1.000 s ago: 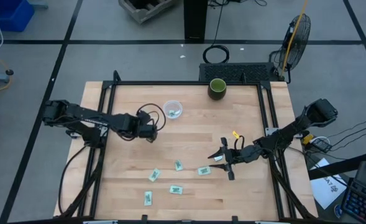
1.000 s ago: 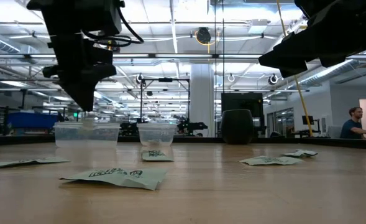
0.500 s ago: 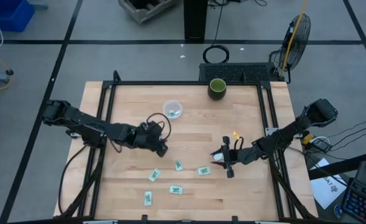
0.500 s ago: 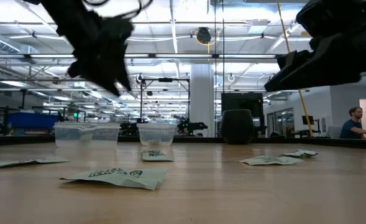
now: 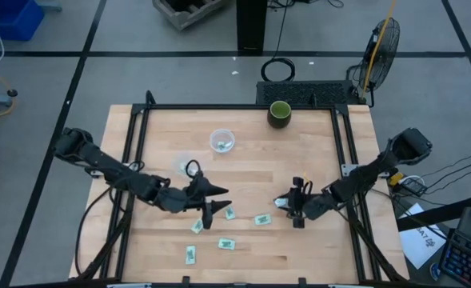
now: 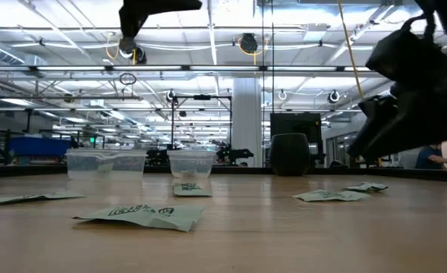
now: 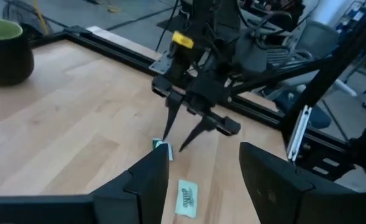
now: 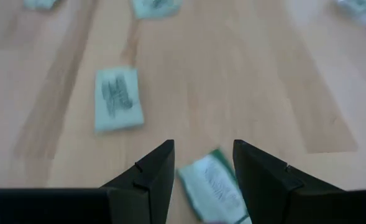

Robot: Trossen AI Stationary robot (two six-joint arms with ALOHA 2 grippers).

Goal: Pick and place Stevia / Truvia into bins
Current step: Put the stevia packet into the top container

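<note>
Stevia sachets (image 5: 226, 244): six on table (image 5: 163, 136); two bins (image 5: 222, 141).

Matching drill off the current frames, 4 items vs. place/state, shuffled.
Things:
1. dark green cup
2. round clear cup
3. left gripper
4. right gripper

Places/states:
A. open, low over one sachet on the table's right half
B. back edge of the table, alone
C. open, above the loose group of sachets near the front
D. a sachet already inside

Pairs: 1-B, 2-D, 3-C, 4-A
</note>
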